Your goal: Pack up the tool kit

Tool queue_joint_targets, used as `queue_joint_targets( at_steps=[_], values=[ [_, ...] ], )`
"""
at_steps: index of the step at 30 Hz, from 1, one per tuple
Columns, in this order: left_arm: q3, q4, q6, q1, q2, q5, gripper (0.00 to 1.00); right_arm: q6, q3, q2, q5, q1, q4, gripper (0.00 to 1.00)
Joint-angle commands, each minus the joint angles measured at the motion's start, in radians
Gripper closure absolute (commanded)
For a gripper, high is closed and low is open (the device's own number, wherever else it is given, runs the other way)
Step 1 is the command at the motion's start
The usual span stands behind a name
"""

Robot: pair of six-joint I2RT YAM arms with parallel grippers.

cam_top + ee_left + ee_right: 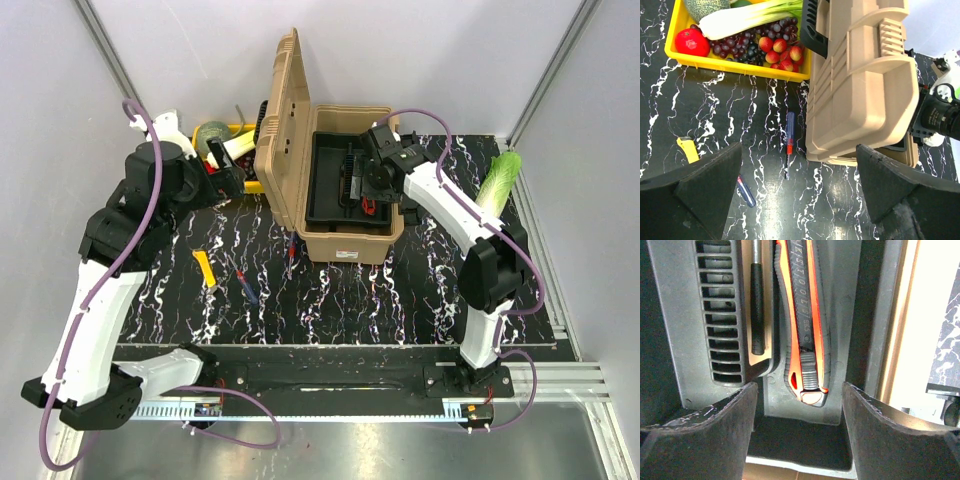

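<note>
The tan toolbox (345, 240) stands open in the middle of the table, its lid (285, 110) upright on the left and its black tray (330, 200) exposed. My right gripper (372, 185) hangs open over the tray. In the right wrist view an orange-and-black utility knife (807, 315) lies free in a tray slot just beyond the right gripper (800, 405), beside a black-handled tool (756, 305). My left gripper (797, 185) is wide open above the table, holding nothing. On the table lie a red-and-blue screwdriver (789, 137), a blue-handled tool (746, 191) and a yellow tool (687, 149).
A yellow crate (740, 67) of fruit and vegetables stands behind the left arm, next to the lid (865, 80). A leafy green vegetable (497, 180) lies at the table's right edge. Grey walls enclose the table on three sides.
</note>
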Motion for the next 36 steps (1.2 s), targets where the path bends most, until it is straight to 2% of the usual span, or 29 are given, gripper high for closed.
queue_joint_targets(
  at_steps=[1, 4, 7, 11, 16, 20, 24, 30, 32, 36],
  values=[
    [0.028, -0.002, -0.022, 0.05, 0.002, 0.034, 0.01, -0.002, 0.055, -0.058, -0.022, -0.003, 0.036, 0.24],
    [0.02, -0.039, -0.045, 0.127, 0.013, 0.041, 0.01, -0.002, 0.077, -0.11, -0.045, -0.002, 0.047, 0.24],
    [-0.035, -0.047, -0.07, 0.257, 0.005, 0.104, 0.01, -0.007, 0.106, -0.159, -0.055, -0.002, 0.052, 0.23],
    [-0.202, 0.001, -0.076, 0.421, -0.006, 0.187, 0.01, -0.008, 0.095, -0.222, -0.05, -0.002, 0.058, 0.24],
    [-0.447, 0.088, -0.102, 0.558, 0.023, 0.268, 0.01, -0.021, -0.007, -0.291, -0.084, -0.002, 0.104, 0.24],
    [-0.595, 0.148, -0.124, 0.607, 0.057, 0.242, 0.01, -0.015, -0.084, -0.344, -0.117, -0.002, 0.14, 0.24],
    [-0.673, 0.172, -0.117, 0.623, 0.114, 0.235, 0.03, -0.001, -0.162, -0.406, -0.128, -0.002, 0.171, 0.24],
    [-0.724, 0.269, -0.124, 0.624, 0.252, 0.256, 0.18, -0.002, -0.245, -0.463, -0.124, -0.003, 0.202, 0.24],
    [-0.725, 0.294, -0.124, 0.624, 0.31, 0.259, 0.28, -0.004, -0.256, -0.468, -0.13, -0.003, 0.202, 0.24],
    [-0.739, 0.327, -0.13, 0.624, 0.413, 0.235, 0.33, -0.005, -0.264, -0.482, -0.131, -0.006, 0.2, 0.24]
  ],
)
